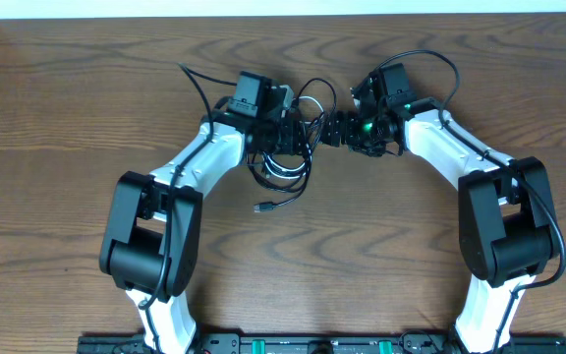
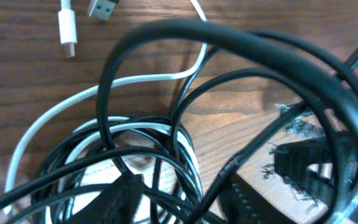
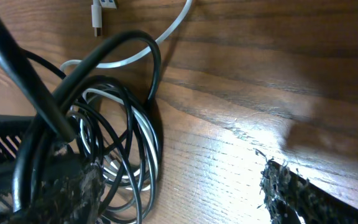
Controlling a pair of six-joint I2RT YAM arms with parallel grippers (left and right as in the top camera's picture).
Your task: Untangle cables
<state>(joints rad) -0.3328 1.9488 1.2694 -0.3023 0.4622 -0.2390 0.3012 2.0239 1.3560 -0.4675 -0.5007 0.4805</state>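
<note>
Now loosening step: R gripper [image 1: 335, 130] wide beside cables [image 1: 285, 165], L gripper [image 1: 298, 133] over them, grip can't tell; nxt pinch one, pull clear

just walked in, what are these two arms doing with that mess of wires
Two robot arms are working on a knot of cords in the middle of the table. The left gripper and right gripper meet over the pile. The black cables are looped through each other, with a white cable woven in. The right gripper is wide open beside the loops; whether the left one pinches a cord is unclear. Nothing looks separated yet.
</note>
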